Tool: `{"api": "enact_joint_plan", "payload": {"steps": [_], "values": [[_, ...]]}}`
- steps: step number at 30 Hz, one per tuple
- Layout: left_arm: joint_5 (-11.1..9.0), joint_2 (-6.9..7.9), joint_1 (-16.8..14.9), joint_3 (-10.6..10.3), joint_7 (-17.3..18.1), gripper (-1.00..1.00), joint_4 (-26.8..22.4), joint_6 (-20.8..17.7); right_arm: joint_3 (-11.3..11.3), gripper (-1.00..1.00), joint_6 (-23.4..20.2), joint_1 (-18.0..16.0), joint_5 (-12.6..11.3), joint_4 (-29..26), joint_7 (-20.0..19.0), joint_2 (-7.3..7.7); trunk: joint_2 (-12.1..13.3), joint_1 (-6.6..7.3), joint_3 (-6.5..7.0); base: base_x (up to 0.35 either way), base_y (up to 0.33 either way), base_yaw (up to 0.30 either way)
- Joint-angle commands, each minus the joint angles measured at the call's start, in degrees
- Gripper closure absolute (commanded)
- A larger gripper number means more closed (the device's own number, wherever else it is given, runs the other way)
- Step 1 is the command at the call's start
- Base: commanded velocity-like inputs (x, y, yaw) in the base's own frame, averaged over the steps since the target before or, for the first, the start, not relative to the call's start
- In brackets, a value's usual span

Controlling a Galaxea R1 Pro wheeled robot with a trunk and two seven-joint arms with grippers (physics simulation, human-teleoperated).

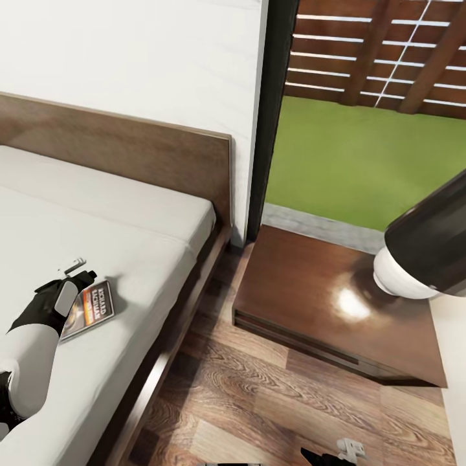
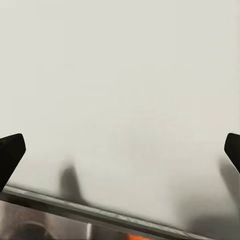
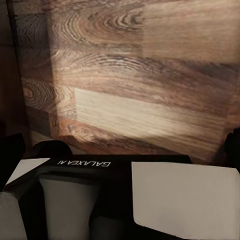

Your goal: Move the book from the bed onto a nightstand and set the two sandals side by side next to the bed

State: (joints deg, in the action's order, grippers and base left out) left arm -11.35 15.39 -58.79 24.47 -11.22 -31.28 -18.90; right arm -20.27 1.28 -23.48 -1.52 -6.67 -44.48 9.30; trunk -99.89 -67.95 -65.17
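Hovering left gripper (image 1: 76, 272), jaws spread, over the book (image 1: 90, 310) near the mattress (image 1: 129, 213) edge; thin, light, stiff paperback, so pinch its overhanging-free edge.

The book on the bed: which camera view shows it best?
The head view. There the book lies flat on the bed, cover and lettering readable, with the left gripper at its edge. The left wrist view gives just a blurred strip with some orange along its edge, probably the cover. The right wrist view faces the floor.
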Motion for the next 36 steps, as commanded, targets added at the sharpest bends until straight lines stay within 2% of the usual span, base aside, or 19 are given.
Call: {"api": "enact_joint_plan", "payload": {"steps": [1,17,22,31,36], "values": [[-0.6,-0.01,-0.01,-0.02,-0.29,-1.0,-0.1,-0.26,0.06,-1.0,0.13,-0.05,-0.15,0.07,-0.17,0.02,-0.43,-0.22,-0.22,0.0,0.0,0.0],[-0.6,-0.01,-0.01,0.05,-0.29,-1.0,-0.1,-0.26,0.06,-1.0,0.13,-0.03,-0.15,0.08,-0.17,0.02,-0.83,-0.44,-0.4,0.0,0.0,0.0],[-0.6,-0.01,-0.01,0.05,-0.29,-1.0,-0.1,-0.26,0.06,-1.0,0.13,-0.04,-0.15,0.06,-0.17,0.02,-2.84,-1.54,-1.29,0.0,0.0,0.0],[-0.6,-0.01,-0.01,0.05,-0.29,-1.0,-0.1,-0.26,0.06,-1.0,0.13,-0.03,-0.15,0.08,-0.17,0.02,-2.84,-1.54,-1.29,0.0,0.0,0.0],[-0.6,-0.01,-0.01,0.05,-0.29,-1.0,-0.1,-0.26,0.06,-1.0,0.13,-0.04,-0.15,0.07,-0.17,0.02,-4.84,-2.64,-2.19,0.0,0.0,0.0]]}}
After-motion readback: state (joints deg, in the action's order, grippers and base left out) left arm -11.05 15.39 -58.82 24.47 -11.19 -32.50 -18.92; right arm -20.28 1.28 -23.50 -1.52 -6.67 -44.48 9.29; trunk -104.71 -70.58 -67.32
